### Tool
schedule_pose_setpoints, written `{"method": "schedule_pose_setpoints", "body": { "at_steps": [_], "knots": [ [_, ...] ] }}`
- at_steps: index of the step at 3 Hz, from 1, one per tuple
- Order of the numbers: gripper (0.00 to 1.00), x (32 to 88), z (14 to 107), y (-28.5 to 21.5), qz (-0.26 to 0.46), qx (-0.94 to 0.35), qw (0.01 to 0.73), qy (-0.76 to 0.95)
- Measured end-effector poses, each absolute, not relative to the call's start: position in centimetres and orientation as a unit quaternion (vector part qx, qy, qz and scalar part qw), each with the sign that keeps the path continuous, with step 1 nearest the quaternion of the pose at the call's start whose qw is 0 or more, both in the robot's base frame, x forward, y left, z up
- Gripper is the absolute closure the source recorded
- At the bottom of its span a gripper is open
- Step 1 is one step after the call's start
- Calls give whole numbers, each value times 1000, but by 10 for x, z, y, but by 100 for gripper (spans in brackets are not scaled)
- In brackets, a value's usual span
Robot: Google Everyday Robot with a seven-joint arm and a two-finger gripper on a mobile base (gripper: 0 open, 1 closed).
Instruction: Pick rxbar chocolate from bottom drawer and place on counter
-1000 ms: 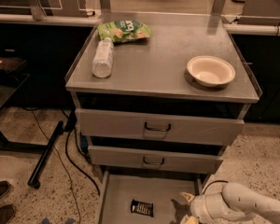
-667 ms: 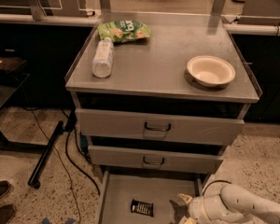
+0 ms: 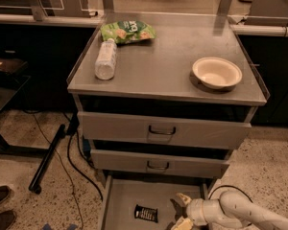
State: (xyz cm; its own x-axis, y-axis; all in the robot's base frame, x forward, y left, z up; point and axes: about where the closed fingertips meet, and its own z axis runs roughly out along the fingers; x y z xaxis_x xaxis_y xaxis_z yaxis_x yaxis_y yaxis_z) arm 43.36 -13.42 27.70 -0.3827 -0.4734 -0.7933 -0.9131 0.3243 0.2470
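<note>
The rxbar chocolate (image 3: 146, 213), a small black wrapper with white lettering, lies flat on the floor of the pulled-out bottom drawer (image 3: 120, 198). My gripper (image 3: 180, 212) is low over the drawer, just to the right of the bar and apart from it. Its two pale fingers are spread and hold nothing. The white arm enters from the lower right. The counter (image 3: 158, 56) is the brushed-steel top of the cabinet above.
On the counter lie a plastic bottle (image 3: 105, 59) on its side, a green snack bag (image 3: 127, 31) at the back and a pale bowl (image 3: 216, 73) at the right. Two upper drawers (image 3: 161, 131) with dark handles overhang the bottom one. Cables and a black bar (image 3: 45, 159) lie on the floor at the left.
My gripper has shifted slightly left toward the bar. The bar and the things on the counter have not moved.
</note>
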Motion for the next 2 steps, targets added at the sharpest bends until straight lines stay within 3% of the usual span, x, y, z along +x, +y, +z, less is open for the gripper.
{"method": "schedule_pose_setpoints", "body": {
  "at_steps": [2],
  "knots": [
    [0, 433, 266, -120, 346, -456, 330, 751]
  ]
}}
